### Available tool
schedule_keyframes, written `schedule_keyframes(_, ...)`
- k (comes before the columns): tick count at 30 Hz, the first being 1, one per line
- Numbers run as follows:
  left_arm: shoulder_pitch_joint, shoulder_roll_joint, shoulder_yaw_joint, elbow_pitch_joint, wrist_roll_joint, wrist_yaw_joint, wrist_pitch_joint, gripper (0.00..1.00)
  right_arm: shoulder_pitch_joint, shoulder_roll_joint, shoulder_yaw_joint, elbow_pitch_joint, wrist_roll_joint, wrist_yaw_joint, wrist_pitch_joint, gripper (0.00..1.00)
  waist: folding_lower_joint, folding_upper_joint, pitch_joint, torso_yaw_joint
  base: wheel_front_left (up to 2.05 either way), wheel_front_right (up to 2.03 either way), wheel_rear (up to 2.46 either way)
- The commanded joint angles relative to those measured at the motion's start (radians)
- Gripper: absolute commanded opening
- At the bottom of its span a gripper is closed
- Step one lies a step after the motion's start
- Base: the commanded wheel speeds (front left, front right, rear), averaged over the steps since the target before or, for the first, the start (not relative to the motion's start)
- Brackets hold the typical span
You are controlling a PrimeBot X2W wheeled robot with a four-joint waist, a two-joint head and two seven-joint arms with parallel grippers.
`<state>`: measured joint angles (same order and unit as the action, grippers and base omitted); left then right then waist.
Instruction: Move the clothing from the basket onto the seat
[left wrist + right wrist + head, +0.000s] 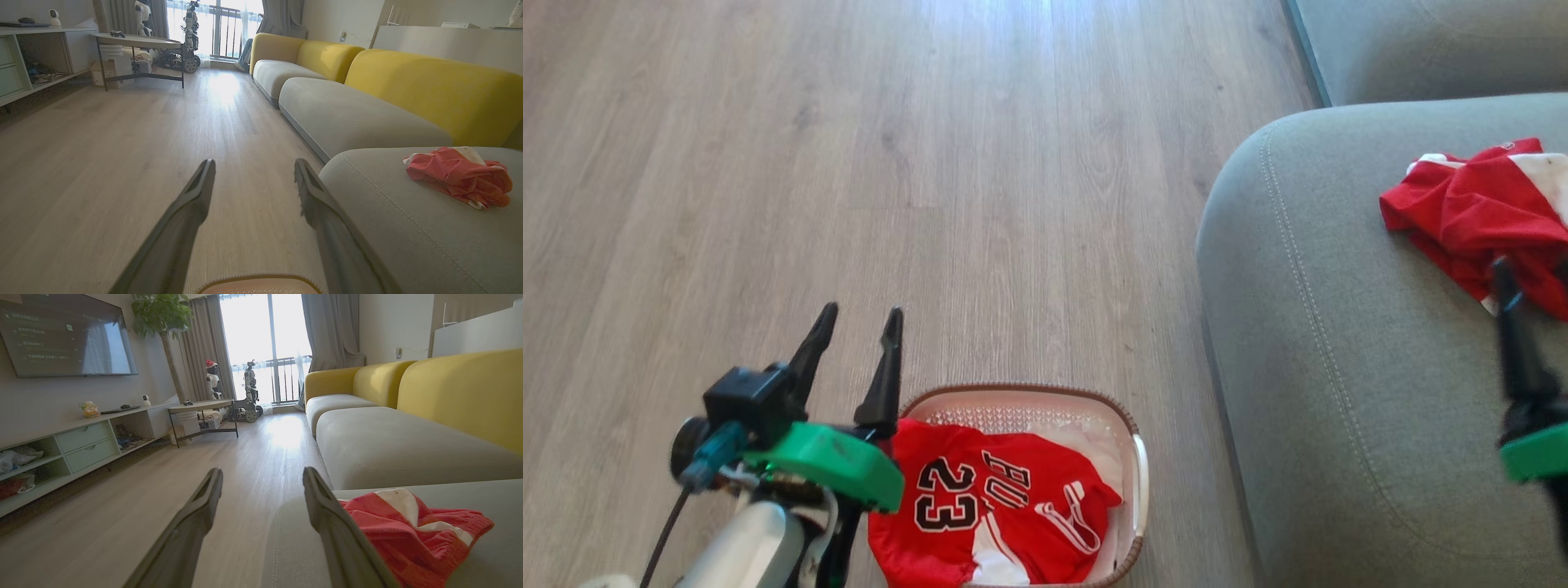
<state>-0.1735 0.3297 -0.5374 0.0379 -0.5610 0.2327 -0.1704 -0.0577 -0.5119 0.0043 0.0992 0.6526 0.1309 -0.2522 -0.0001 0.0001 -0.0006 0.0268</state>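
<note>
My left tool (862, 314) was released, its dark fingers spread and empty, at the left edge of the cream perforated plastic basket (1023, 390). The basket sat on the pale wooden floor (849, 163) and held the bright red "23" jersey (964, 498). My right tool (263, 471), likewise released, hung over the large grey fabric seat cushion (1323, 327), close by a crumpled red garment with white trim (1462, 208) lying there.

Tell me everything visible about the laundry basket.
The basket is a small cream plastic tub with perforated walls, a brown woven-look rim and a white side handle. It stands upright on the wooden floor beside the grey seat, apart from it. A red "23" jersey lies crumpled inside, covering most of its bottom.
</note>
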Motion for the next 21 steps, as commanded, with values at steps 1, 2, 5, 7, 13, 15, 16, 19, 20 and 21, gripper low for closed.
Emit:
schedule_keyframes(1,-0.029,0.033,0.053,-0.035,-0.009,0.011,-0.015,1.0,0.01,-0.001,-0.005,-0.058,-0.023,0.0,-0.001,1.0,0.0001,-0.0001,-0.008,0.007,0.0,0.0,0.0)
schedule_keyframes(2,-0.017,0.034,0.057,-0.039,-0.01,0.019,-0.02,1.0,0.035,0.026,-0.013,-0.085,-0.041,0.0,0.006,1.0,0.0001,-0.0001,-0.01,0.008,0.0,0.0,0.0)
schedule_keyframes(5,0.016,0.047,0.062,-0.042,0.01,0.045,-0.034,1.0,0.097,0.105,-0.034,-0.15,-0.089,0.0,0.015,1.0,0.0001,-0.0001,-0.012,0.011,0.0,0.0,0.0)
schedule_keyframes(7,0.039,0.044,0.072,-0.045,0.008,0.057,-0.046,1.0,0.132,0.146,-0.042,-0.174,-0.117,0.0,0.016,1.0,0.0001,-0.0001,-0.014,0.013,0.0,0.0,0.0)
schedule_keyframes(13,0.11,0.042,0.104,-0.055,0.013,0.08,-0.076,1.0,0.191,0.23,-0.06,-0.209,-0.171,0.0,0.009,1.0,0.0001,-0.0001,-0.014,0.012,0.0,0.0,0.0)
schedule_keyframes(15,0.128,0.039,0.111,-0.058,0.017,0.082,-0.082,1.0,0.197,0.243,-0.051,-0.214,-0.182,0.0,0.007,1.0,0.0001,-0.0001,-0.014,0.01,0.0,0.0,0.0)
schedule_keyframes(16,0.134,0.037,0.113,-0.059,0.021,0.082,-0.084,1.0,0.198,0.246,-0.046,-0.217,-0.185,0.0,0.005,1.0,0.0001,-0.0001,-0.013,0.01,0.0,0.0,0.0)
schedule_keyframes(19,0.144,0.031,0.119,-0.062,0.027,0.079,-0.087,1.0,0.194,0.251,-0.038,-0.222,-0.19,0.0,0.003,1.0,0.0001,-0.0001,-0.012,0.009,0.0,0.0,0.0)
schedule_keyframes(20,0.146,0.029,0.12,-0.062,0.028,0.077,-0.088,1.0,0.192,0.251,-0.037,-0.223,-0.191,0.0,0.003,1.0,0.0001,-0.0001,-0.011,0.009,0.0,0.0,0.0)
schedule_keyframes(21,0.146,0.027,0.122,-0.063,0.029,0.075,-0.088,1.0,0.19,0.25,-0.035,-0.225,-0.191,0.0,0.002,1.0,0.0001,-0.0001,-0.01,0.009,0.0,0.0,0.0)
